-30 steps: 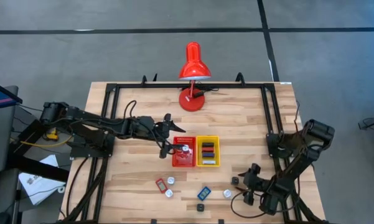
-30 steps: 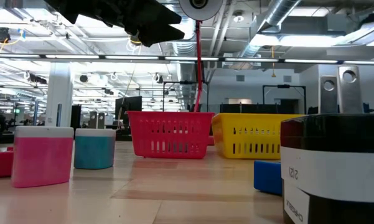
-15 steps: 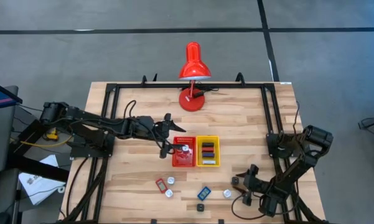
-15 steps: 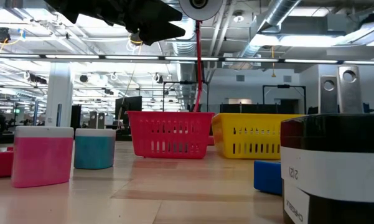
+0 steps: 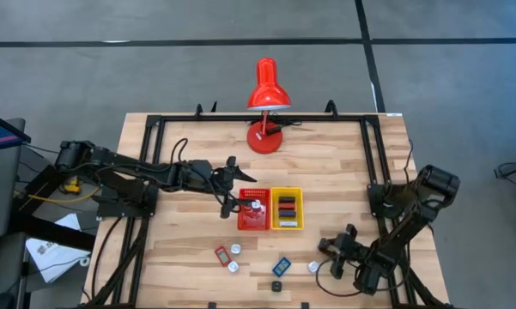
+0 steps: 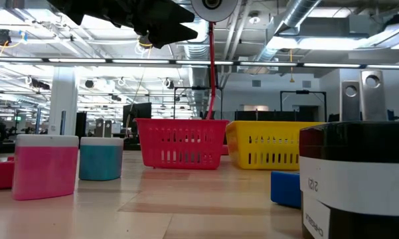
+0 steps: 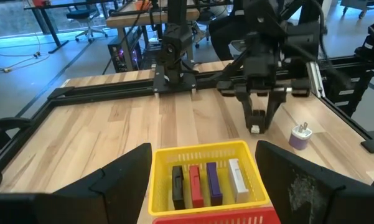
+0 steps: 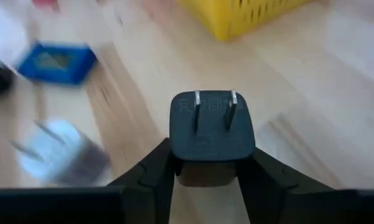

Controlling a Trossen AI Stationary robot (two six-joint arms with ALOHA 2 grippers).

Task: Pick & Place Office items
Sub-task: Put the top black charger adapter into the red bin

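Your right end effector (image 8: 205, 171) pinches the black plug adapter (image 8: 211, 134) prongs-up, near the table's front right, clear for carrying to a tray. Left end effector (image 5: 232, 206) hangs wide, empty, beside the red tray (image 5: 251, 225), waiting.

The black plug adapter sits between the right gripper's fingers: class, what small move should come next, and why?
Probably lift it straight up. The right gripper has closed its fingers on the black plug adapter, prongs up, just above the table. The yellow tray lies farther in, so raising clears the loose white plug first.
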